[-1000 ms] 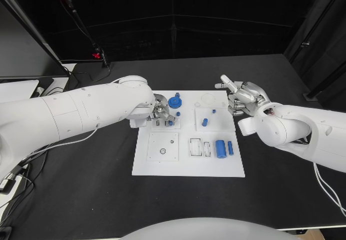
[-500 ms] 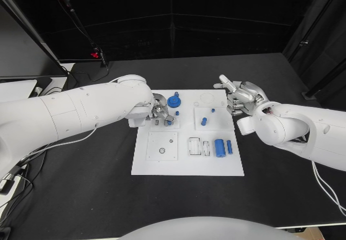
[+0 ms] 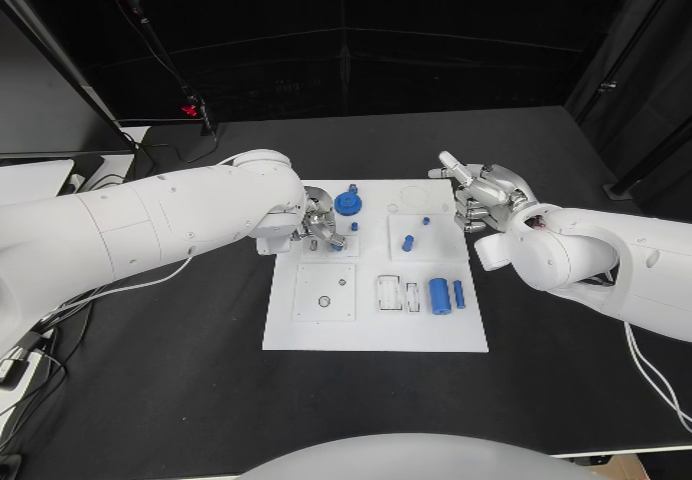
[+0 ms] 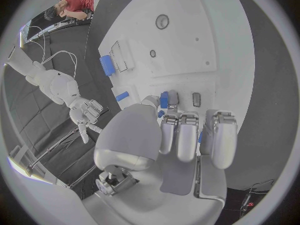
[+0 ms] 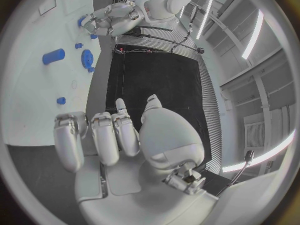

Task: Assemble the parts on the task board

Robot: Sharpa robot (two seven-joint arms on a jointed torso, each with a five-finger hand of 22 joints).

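Nearest, a large blue cylinder (image 3: 440, 296) and a slim blue peg (image 3: 460, 293) are seen lying on the task board (image 3: 375, 335). Farther up, a small blue part (image 4: 164, 100) is pinched at the left hand (image 3: 320, 228) fingertips, beside the blue gear (image 3: 348, 205). The right hand (image 3: 485, 196) is held empty, fingers loosely curled, at the board's far right edge. The part should be kept upright, lowered slowly and released only once seated.

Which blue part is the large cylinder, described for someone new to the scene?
Start at the white task board in the middle of the black table. Near its right edge on the robot's side, two blue parts lie side by side. The large cylinder is the thicker, left one; its neighbour, the thin blue pin, is much slimmer.
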